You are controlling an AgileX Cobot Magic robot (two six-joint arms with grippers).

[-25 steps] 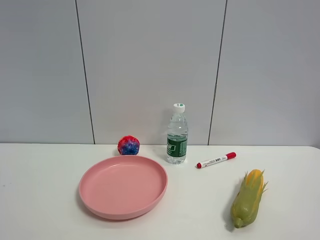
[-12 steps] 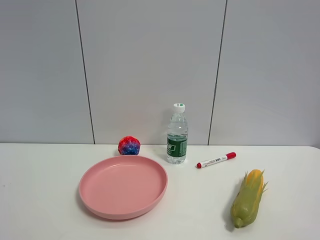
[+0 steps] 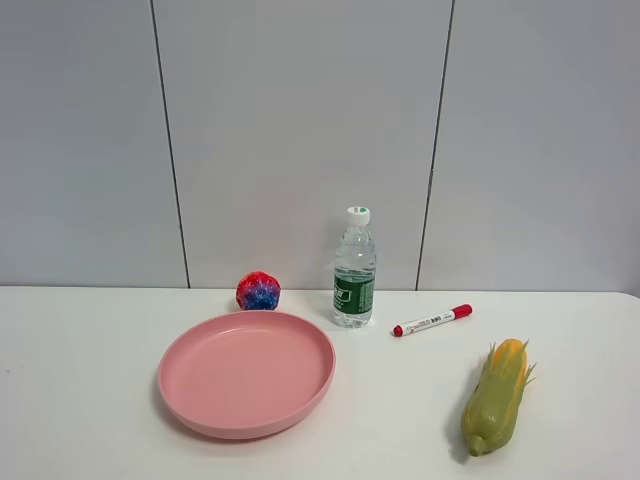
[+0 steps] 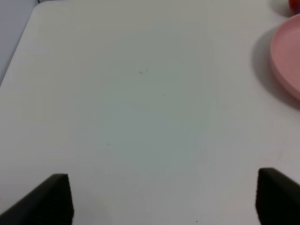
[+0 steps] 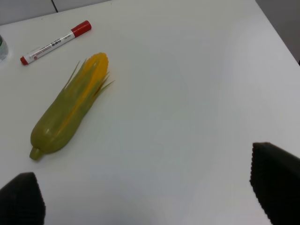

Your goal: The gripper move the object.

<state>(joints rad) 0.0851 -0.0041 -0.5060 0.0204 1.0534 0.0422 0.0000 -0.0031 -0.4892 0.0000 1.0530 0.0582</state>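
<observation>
The small bumpy red ball with a blue patch (image 3: 258,291) rests on the white table by the back wall, just behind the pink plate (image 3: 245,375). Neither arm shows in the exterior high view. In the left wrist view my left gripper (image 4: 164,199) is open and empty over bare table, its black fingertips (image 4: 51,199) wide apart, and the plate's rim (image 4: 288,61) lies off to one side. A red sliver (image 4: 295,4) at that view's corner may be the ball. My right gripper (image 5: 147,197) is open and empty, well above the table.
A clear water bottle (image 3: 354,268) stands beside the ball. A red-capped marker (image 3: 432,320) lies right of the bottle and shows in the right wrist view (image 5: 55,42). The yellow-green corn cob (image 3: 496,396) lies at the front right. The table's right edge (image 5: 281,33) is well away from the corn.
</observation>
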